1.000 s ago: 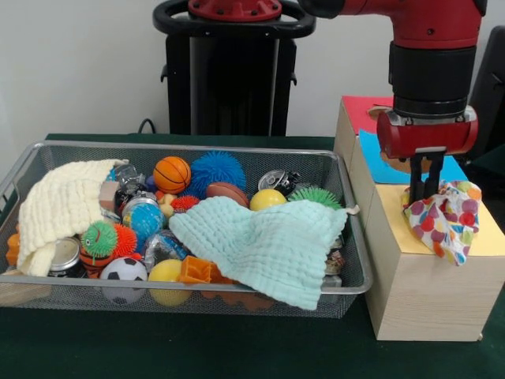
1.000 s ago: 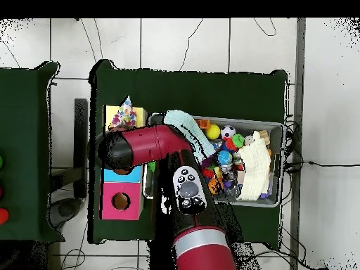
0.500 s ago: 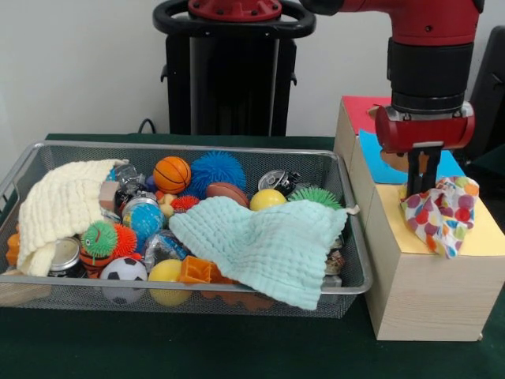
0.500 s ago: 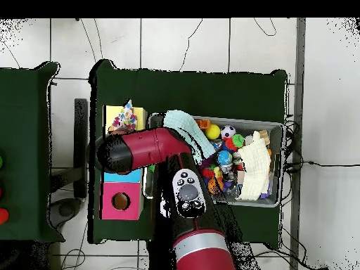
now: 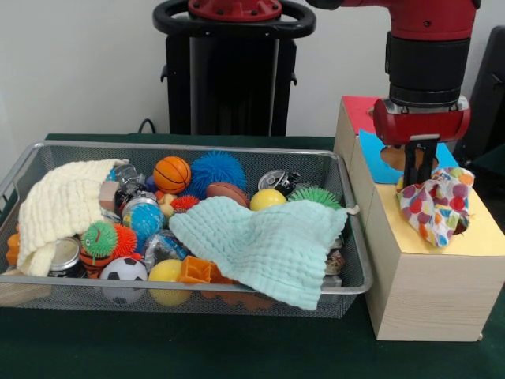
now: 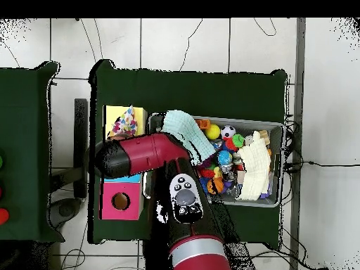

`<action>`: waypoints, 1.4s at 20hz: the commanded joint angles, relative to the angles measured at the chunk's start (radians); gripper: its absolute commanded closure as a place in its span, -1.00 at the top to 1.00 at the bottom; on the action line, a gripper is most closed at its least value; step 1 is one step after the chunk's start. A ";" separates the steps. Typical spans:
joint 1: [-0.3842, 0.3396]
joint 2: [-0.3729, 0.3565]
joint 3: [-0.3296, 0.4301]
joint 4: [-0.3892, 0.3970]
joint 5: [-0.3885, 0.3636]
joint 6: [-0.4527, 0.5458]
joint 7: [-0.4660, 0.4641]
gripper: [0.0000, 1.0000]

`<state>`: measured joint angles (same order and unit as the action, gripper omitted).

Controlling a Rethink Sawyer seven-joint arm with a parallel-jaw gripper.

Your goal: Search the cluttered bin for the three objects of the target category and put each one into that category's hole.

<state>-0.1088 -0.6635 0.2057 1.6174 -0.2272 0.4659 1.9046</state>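
Observation:
My gripper (image 5: 419, 180) hangs over the yellow-topped wooden box (image 5: 422, 296) and is shut on a white cloth piece with multicolour dots (image 5: 435, 207). The cloth dangles from the fingers and its lower part rests on the yellow top (image 5: 483, 235). The hole in the yellow top is mostly hidden under the cloth. In the overhead view the dotted cloth (image 6: 125, 124) lies on the yellow top (image 6: 111, 117) just beyond the arm's head (image 6: 116, 158). The wire mesh bin (image 5: 197, 290) sits beside the box, full of clutter. No other dotted piece shows in it.
A mint cloth (image 5: 268, 245) and a cream cloth (image 5: 59, 207) cover much of the bin, among balls, spiky toys and cans. A blue-topped box (image 5: 377, 167) and a red-topped box (image 5: 361, 110) stand behind the yellow one. The red box's hole (image 6: 120, 202) shows overhead.
My gripper has moved back towards the robot. The dotted cloth came off the box's front edge and now hangs over the yellow top.

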 commanded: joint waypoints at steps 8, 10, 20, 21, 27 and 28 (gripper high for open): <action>0.042 0.097 -0.047 0.085 -0.024 -0.043 0.137 -1.00; 0.061 0.104 -0.068 0.064 -0.020 -0.049 0.153 -1.00; 0.225 0.145 -0.252 0.011 0.037 -0.142 0.299 -1.00; 0.227 0.140 -0.256 0.012 0.046 -0.140 0.292 -1.00; 0.273 0.150 -0.286 -0.003 0.124 -0.125 0.310 -1.00; 0.281 0.164 -0.286 -0.011 0.138 -0.137 0.317 -1.00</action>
<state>0.1454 -0.6272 -0.0701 1.5844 -0.1574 0.3436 1.9209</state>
